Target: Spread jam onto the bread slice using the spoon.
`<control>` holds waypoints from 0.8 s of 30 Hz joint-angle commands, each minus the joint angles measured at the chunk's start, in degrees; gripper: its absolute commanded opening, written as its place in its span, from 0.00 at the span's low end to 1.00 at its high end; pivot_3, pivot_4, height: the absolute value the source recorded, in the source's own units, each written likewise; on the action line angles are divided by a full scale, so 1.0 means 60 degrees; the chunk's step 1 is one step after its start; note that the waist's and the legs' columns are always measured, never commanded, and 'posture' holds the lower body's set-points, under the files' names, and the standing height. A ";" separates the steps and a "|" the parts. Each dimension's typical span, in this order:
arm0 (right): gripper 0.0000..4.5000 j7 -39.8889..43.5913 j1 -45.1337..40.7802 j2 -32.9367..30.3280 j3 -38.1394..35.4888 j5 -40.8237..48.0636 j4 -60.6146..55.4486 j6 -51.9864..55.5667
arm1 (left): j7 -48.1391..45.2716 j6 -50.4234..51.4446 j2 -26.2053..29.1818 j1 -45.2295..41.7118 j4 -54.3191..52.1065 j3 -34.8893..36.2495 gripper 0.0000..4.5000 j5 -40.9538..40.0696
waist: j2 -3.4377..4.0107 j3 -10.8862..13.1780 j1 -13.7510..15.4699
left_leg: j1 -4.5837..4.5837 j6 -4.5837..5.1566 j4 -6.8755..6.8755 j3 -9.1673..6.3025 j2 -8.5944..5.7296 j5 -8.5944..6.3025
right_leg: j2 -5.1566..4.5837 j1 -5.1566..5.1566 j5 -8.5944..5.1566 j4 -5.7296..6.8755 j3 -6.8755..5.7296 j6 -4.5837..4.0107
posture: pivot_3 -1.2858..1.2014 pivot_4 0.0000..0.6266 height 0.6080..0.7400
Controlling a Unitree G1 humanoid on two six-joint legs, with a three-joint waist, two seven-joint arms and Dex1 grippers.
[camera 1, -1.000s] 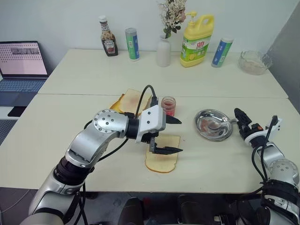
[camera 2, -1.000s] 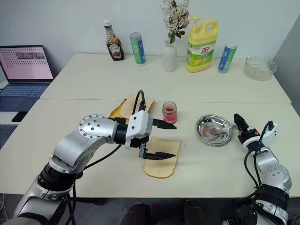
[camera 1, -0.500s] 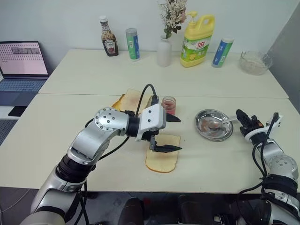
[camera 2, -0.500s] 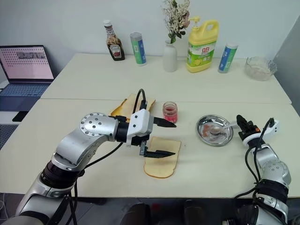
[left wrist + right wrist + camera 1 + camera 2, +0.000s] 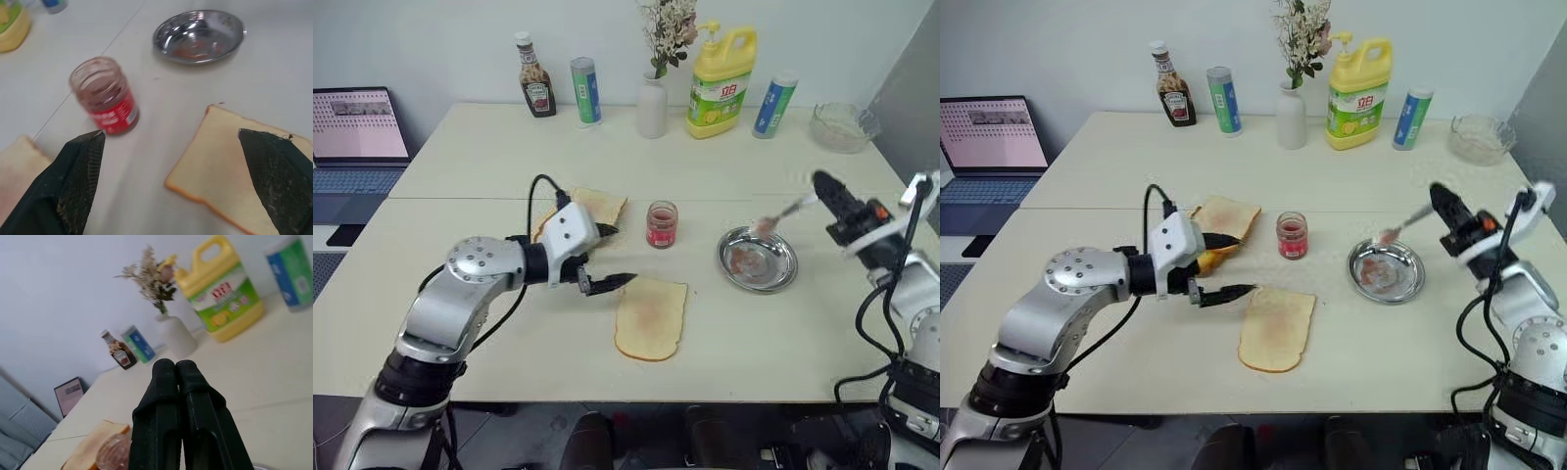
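The right end effector (image 5: 1442,200) is raised above the table (image 5: 1116,166), fingers clenched on the spoon (image 5: 1400,227), whose bowl points down toward the steel dish (image 5: 1386,271) below it. The left end effector (image 5: 607,259) is released, jaws wide apart. The bread slice (image 5: 651,318) lies just beyond its lower finger; the jam (image 5: 661,225) stands past its upper finger
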 commanded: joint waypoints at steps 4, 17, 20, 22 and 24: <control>0.00 0.0017 -0.2604 0.0584 0.2748 -0.1748 0.0183 -0.0582 | 0.1013 0.0361 -0.0266 0.0071 -0.0454 0.0858 1.00 -0.0226 | 0.0007 0.0006 -0.0100 | 0.0000 0.0000 0.0000 0.0016 0.0001 0.0000 | 0.0001 -0.0016 0.0002 0.0008 0.0016 -0.0001 | 0.52 0.24 1.00; 0.00 0.2263 -0.4485 0.1469 0.5313 -0.5755 0.4069 -0.3609 | 0.1230 0.0763 -0.0083 0.0524 -0.1049 0.1567 1.00 -0.0885 | -0.0001 0.0003 0.0057 | -0.0175 -0.0004 0.0031 -0.0005 -0.0003 0.0003 | -0.0017 -0.0167 0.0037 0.0018 -0.0022 -0.0043 | 0.52 0.24 1.00; 0.00 0.2652 -0.4558 0.1494 0.5406 -0.6198 0.4500 -0.4022 | 0.1285 0.0806 -0.0015 0.0566 -0.1111 0.1540 1.00 -0.0870 | -0.0001 0.0003 0.0056 | -0.0173 -0.0004 0.0030 -0.0007 -0.0003 0.0003 | -0.0017 -0.0167 0.0037 0.0019 -0.0025 -0.0043 | 0.52 0.24 1.00; 0.00 0.2831 -0.4584 0.1516 0.5414 -0.6397 0.4645 -0.4187 | 0.1330 0.0803 0.0010 0.0569 -0.1120 0.1522 1.00 -0.0882 | 0.0000 0.0003 0.0050 | -0.0171 -0.0004 0.0030 -0.0007 -0.0003 0.0003 | -0.0017 -0.0167 0.0038 0.0024 -0.0024 -0.0044 | 0.52 0.24 1.00; 0.00 0.3053 -0.4517 0.1444 0.5582 -0.6782 0.4708 -0.4446 | 0.1393 0.0798 -0.0007 0.0539 -0.1133 0.1487 1.00 -0.0893 | 0.0000 0.0003 0.0048 | -0.0169 -0.0004 0.0031 -0.0007 -0.0003 0.0003 | -0.0017 -0.0167 0.0038 0.0028 -0.0023 -0.0044 | 0.52 0.24 1.00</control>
